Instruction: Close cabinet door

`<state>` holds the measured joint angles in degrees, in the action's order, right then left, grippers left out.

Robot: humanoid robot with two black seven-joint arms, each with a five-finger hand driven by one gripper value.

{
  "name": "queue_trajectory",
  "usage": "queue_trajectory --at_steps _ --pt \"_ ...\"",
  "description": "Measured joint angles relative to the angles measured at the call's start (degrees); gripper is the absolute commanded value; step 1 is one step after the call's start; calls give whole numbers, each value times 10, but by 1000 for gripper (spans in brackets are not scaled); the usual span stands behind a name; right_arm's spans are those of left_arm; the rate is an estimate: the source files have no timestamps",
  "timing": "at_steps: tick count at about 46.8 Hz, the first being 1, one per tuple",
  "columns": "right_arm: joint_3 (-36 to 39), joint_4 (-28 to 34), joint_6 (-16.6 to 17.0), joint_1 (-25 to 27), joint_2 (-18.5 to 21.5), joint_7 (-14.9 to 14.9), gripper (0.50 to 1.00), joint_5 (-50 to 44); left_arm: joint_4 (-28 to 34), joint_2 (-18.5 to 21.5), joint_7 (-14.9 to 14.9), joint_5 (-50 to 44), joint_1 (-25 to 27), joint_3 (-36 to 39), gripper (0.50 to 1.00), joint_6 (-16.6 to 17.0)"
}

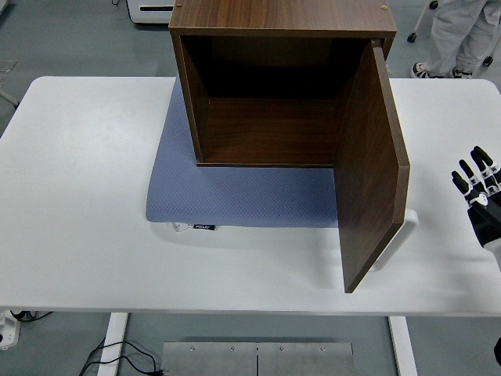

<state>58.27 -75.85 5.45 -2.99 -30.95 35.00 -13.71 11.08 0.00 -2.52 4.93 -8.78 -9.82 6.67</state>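
A dark brown wooden cabinet (274, 86) stands on a blue-grey mat (235, 196) at the table's middle back. Its inside is empty. The door (374, 172) is hinged on the right and swung wide open toward the near edge, with a white handle (394, 241) on its outer right face. My right hand (477, 192) hovers at the right edge, to the right of the door and apart from it, fingers spread and holding nothing. The left arm does not show.
The white table (86, 196) carries only the mat and cabinet. A person's legs (458, 39) stand beyond the far right corner. A white unit (153, 9) sits on the floor behind. Cables (117, 360) lie under the near edge.
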Motion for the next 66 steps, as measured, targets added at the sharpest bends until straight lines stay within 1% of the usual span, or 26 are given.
queue_trajectory --at_steps 66 --pt "0 0 1 4 -5 0 1000 0 0 0 0 0 0 0 1000 1"
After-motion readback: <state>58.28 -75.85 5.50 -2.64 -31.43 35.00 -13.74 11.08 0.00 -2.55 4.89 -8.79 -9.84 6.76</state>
